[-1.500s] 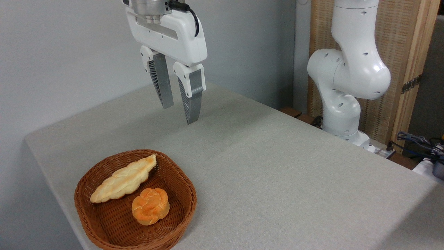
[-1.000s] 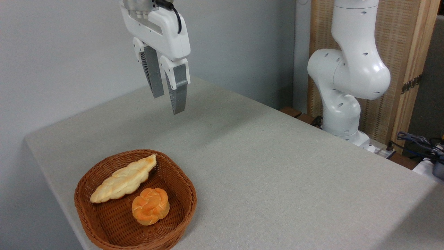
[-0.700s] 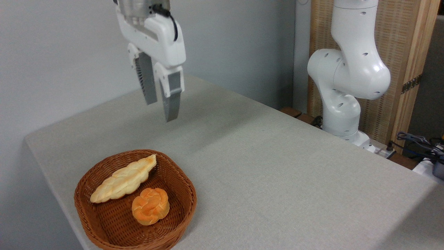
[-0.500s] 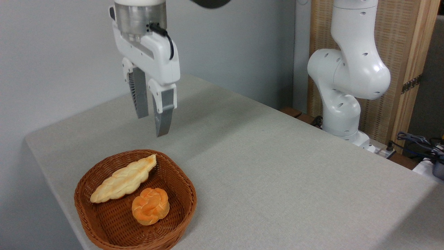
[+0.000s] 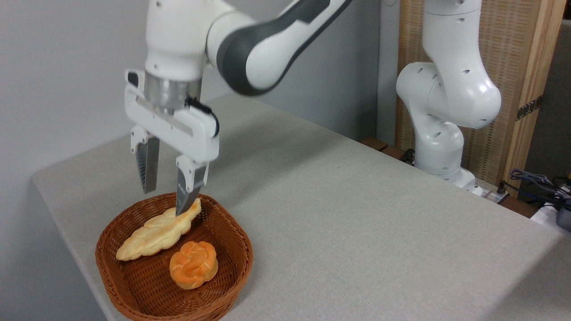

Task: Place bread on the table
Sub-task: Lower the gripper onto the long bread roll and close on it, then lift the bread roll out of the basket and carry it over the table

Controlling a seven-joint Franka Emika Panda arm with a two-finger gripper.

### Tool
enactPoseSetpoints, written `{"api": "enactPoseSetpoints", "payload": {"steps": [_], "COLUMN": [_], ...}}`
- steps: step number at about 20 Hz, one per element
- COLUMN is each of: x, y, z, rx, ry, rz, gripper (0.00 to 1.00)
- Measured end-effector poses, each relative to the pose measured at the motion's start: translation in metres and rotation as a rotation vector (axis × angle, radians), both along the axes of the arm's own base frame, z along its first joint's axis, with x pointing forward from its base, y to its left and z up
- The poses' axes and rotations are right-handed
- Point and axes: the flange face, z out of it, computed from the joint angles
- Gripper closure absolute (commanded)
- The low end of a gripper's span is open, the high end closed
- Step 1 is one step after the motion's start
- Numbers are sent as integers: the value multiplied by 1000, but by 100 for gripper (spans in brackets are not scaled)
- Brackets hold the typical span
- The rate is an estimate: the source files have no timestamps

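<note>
The bread (image 5: 154, 234), a long pale-golden braided loaf with toasted patches, lies slanted in the brown wicker basket (image 5: 225, 285) at the table's front left. My gripper (image 5: 163, 203) hangs open just above the loaf's upper right end. Its right fingertip (image 5: 183, 205) overlaps the loaf's tip in the picture; the left one sits over the basket's far rim. Nothing is between the fingers. The table (image 5: 339, 214) has a light grey-beige cloth surface.
A small round orange knotted bun (image 5: 193, 264) sits in the basket, in front of the loaf. A second, white robot arm stands at the table's far right, with a wooden panel behind it and cables (image 5: 535, 183) at the right edge.
The gripper has come down and to the left, from high over the table's back to just above the basket. Its fingers have stayed wide open. Loaf and bun have not moved.
</note>
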Motion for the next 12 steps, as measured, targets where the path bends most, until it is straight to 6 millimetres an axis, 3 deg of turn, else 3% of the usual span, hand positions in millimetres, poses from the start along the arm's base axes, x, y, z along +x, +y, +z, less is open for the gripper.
{"api": "enactPoseSetpoints", "payload": {"steps": [3, 8, 11, 12], "x": [9, 14, 15, 15], "y": [-12, -24, -27, -27], "z": [-34, -65, -75, -75], "rx": [4, 47, 56, 57], "ry": [5, 20, 26, 26], "rz": [-12, -54, -65, -65], "gripper": [0, 3, 55, 62]}}
